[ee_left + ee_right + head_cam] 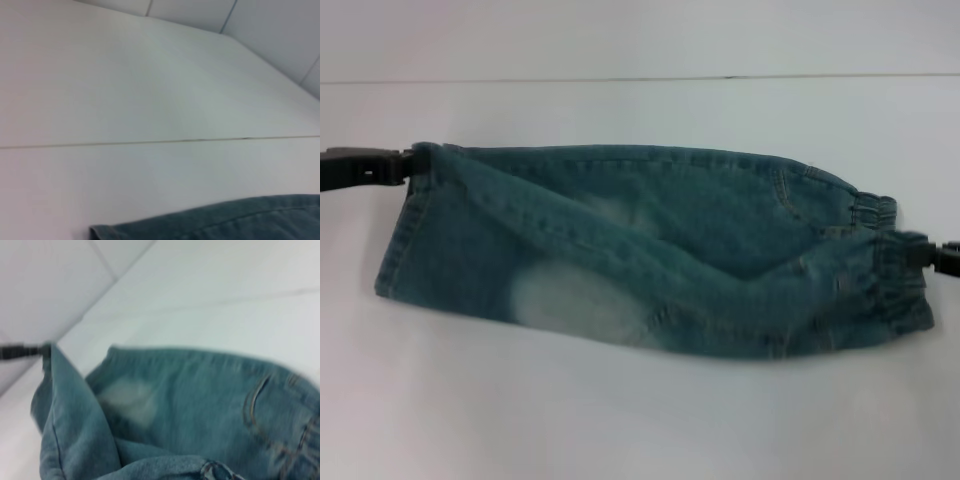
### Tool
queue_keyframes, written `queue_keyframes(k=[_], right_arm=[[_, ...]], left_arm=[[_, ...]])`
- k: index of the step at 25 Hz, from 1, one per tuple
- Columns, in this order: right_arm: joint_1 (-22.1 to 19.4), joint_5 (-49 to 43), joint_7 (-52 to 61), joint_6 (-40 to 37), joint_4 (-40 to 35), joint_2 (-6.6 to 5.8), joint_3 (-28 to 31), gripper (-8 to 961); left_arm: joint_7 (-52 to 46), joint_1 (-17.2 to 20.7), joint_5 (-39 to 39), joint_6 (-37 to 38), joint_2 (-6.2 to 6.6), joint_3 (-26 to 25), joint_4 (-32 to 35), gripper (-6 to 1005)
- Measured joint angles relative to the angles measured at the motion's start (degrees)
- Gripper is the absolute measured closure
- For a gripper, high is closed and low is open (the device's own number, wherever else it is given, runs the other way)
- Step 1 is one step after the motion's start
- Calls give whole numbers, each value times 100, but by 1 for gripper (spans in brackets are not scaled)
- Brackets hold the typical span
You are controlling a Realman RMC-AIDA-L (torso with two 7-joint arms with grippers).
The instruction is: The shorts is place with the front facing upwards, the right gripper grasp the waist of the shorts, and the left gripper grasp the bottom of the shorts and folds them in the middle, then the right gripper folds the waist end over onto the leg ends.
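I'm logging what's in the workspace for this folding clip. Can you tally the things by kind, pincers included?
Denim shorts: 1
Pincers: 2, the left pincer at the leg-end corner, the right pincer at the waistband
White table: 1
Total: 4

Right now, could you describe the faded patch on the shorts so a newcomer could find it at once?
On the white table lie denim shorts, held between the left gripper and right gripper. Near the lower hem toward the left gripper sits a pale patch, larger than the fainter one above.
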Motion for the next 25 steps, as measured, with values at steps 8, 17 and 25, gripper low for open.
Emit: queue_keyframes(k=[8,17,25], right_arm=[[43,342,-109,782,248,119,81,879],[205,688,-273,1487,264,298,60,869],[366,991,-657,1863,239,393,32,860]], left_arm=[[-21,-77,-52,-1032,-16,150,-123,1000],[3,-143,-64,-1517,-58,178,-209,1001],[31,-194,-64,-1774,-60,256,-282,1001]])
